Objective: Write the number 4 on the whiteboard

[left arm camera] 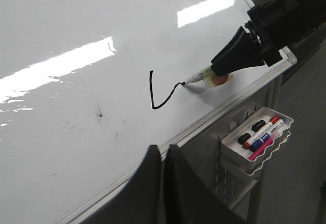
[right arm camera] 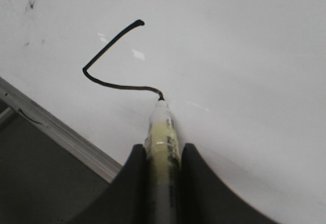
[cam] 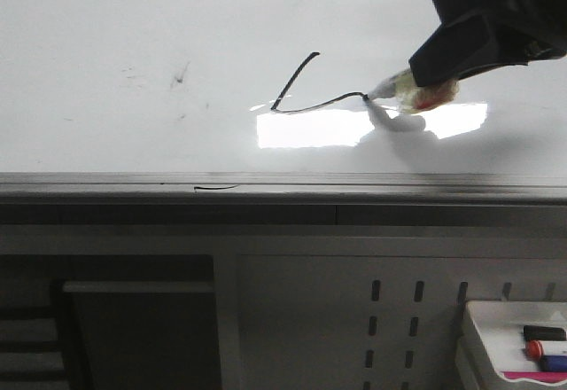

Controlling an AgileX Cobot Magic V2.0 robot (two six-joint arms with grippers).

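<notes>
The front view looks forward over the whiteboard [cam: 133,35] from low and near. The left wrist view looks down across it from farther back. The right wrist view sits very close. All 3 share the black line [cam: 306,93].

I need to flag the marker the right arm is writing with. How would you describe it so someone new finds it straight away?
Start at the whiteboard, then follow the half-drawn number 4 along its crossbar. The marker touches that line's end, clamped in the right gripper jaws. Unlike the capped markers in the side tray, it is uncapped, with a yellowish body.
</notes>
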